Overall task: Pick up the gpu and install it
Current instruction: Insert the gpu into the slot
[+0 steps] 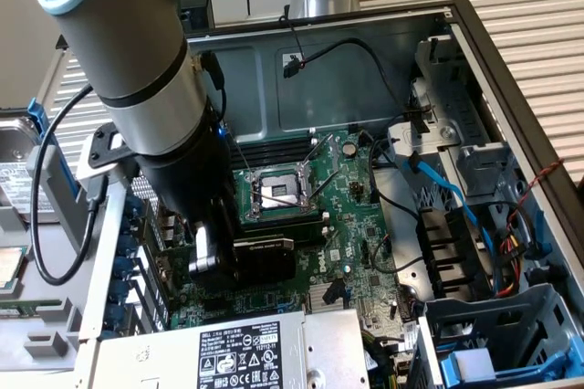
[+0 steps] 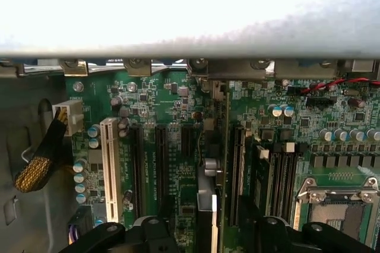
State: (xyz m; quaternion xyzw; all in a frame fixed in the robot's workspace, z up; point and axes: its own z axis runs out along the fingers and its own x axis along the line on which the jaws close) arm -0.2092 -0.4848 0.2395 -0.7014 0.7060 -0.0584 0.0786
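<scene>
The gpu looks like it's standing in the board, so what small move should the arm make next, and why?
Probably lift the gripper straight up, clear of the gpu. The card stands edge-on in a slot of the motherboard, and the gripper's fingers sit apart on either side with gaps showing, so it seems released. Whether it is fully seated I cannot tell.

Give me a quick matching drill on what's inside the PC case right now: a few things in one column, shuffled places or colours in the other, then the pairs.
Things:
1. gpu
2. CPU socket
3. power supply
4. expansion slot

Descriptions:
A. white, long, standing beside black slots on the board
B. silver box with a white label, at the case's near edge in the exterior view
C. black shroud, standing on the motherboard right by the gripper
D. metal frame with levers, near the middle of the board

Pairs: 1-C, 2-D, 3-B, 4-A
</scene>
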